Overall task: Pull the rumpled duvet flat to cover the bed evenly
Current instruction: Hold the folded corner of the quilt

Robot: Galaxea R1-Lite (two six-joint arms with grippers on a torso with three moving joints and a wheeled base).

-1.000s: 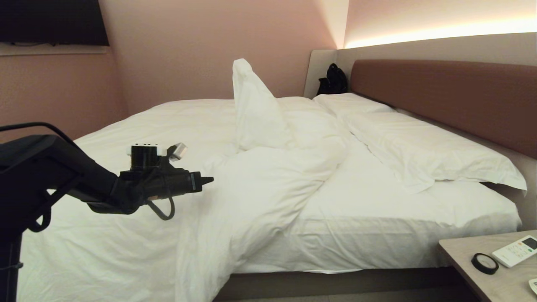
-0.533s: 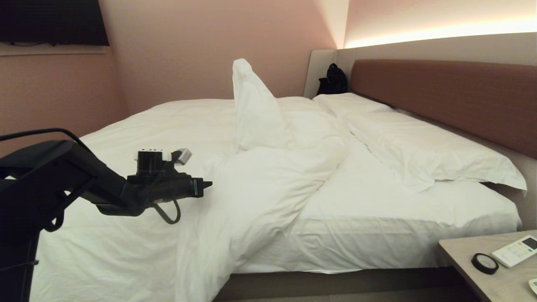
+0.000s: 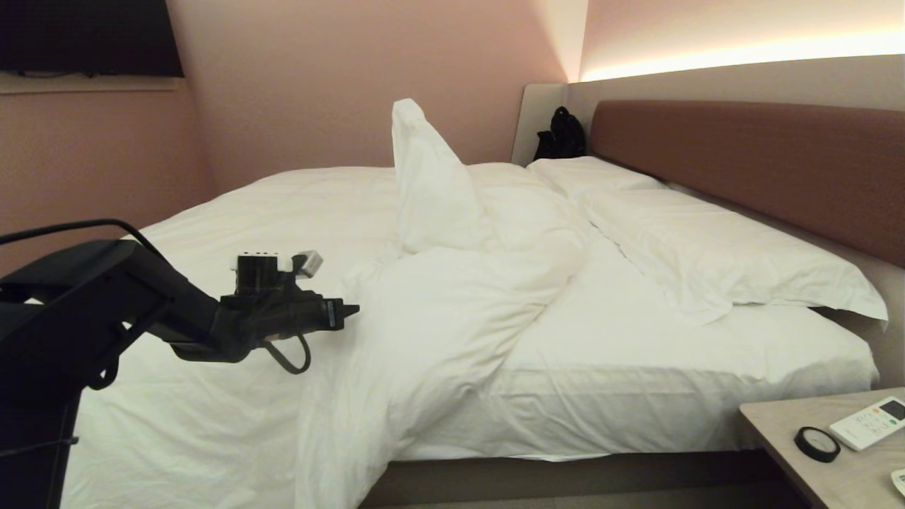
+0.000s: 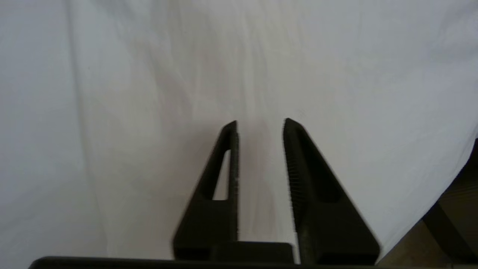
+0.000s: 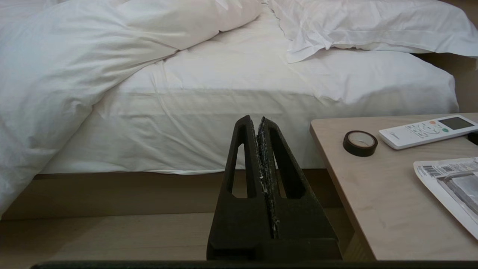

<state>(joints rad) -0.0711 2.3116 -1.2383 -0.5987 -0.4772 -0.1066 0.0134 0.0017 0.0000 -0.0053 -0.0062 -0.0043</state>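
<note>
bed: wide, low, fills most of the head view; white sheet bare on the half nearest the brown headboard, plinth visible under the mattress edge.
duvet: white, rumpled — bunched over the robot's-left half of the bed, one fold standing up in a peak near the middle, a thick roll running diagonally down to the near edge and spilling over it toward the floor. Sheet side toward the headboard uncovered.
pillows: two flat white ones, lying end to end along the headboard, nearer one creased with a corner overhanging the mattress edge.
bedside table: light wood, lower right corner of the head view, just beside the bed.
left gripper: on the black arm reaching in from the left, pointing roughly level toward the duvet roll, just short of it. In its wrist view, fingers parted with a narrow gap, nothing between them — white cloth fills the background.
right gripper: low beside the bed, near the table corner, aimed at the mattress side; fingers pressed together, holding nothing.
black bag: far corner by the headboard end.
remote: white, on the table.
tape roll: black, on the table just beside the remote.
</note>
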